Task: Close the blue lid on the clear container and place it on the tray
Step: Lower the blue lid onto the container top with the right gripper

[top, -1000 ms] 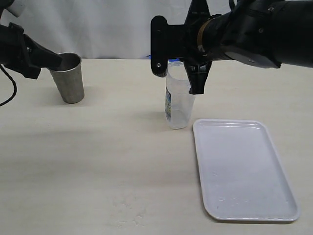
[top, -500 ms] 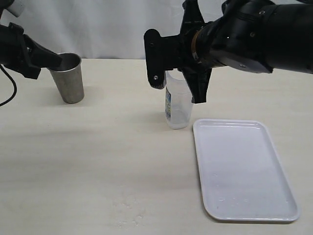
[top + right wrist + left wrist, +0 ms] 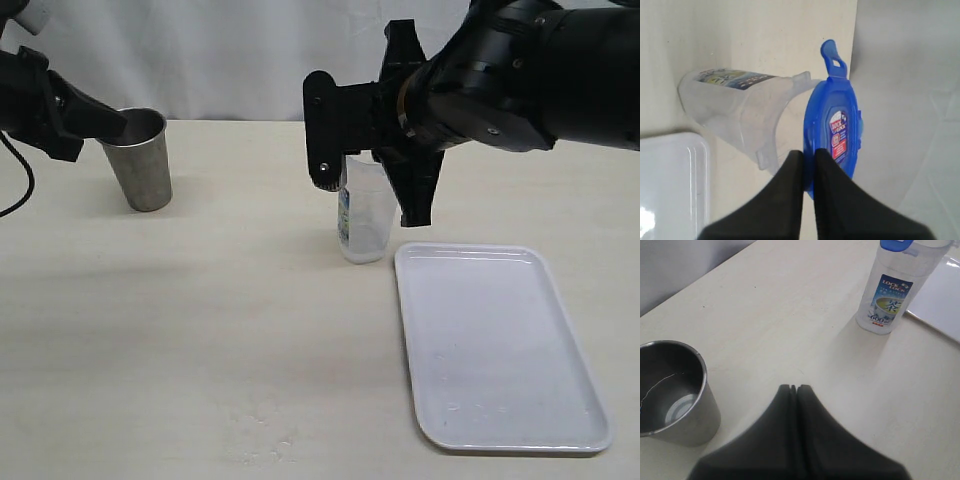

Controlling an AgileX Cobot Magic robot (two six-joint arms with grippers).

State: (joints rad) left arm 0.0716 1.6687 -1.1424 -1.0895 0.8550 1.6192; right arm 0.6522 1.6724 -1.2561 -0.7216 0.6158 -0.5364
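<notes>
The right claw (image 3: 808,156) pinched the blue lid's (image 3: 834,131) edge above the container (image 3: 364,215) beside the tray (image 3: 497,345); the left claw (image 3: 795,389) stayed shut, empty, by the steel cup (image 3: 673,385).

I see a shiny steel cup (image 3: 140,160) standing up near the far left corner of my table (image 3: 200,330). It is wide at the top and narrow at the bottom (its inside looks bare, with a thin scratch line). The table is pale and woody. A white curtain (image 3: 230,55) hangs behind its far edge.
</notes>
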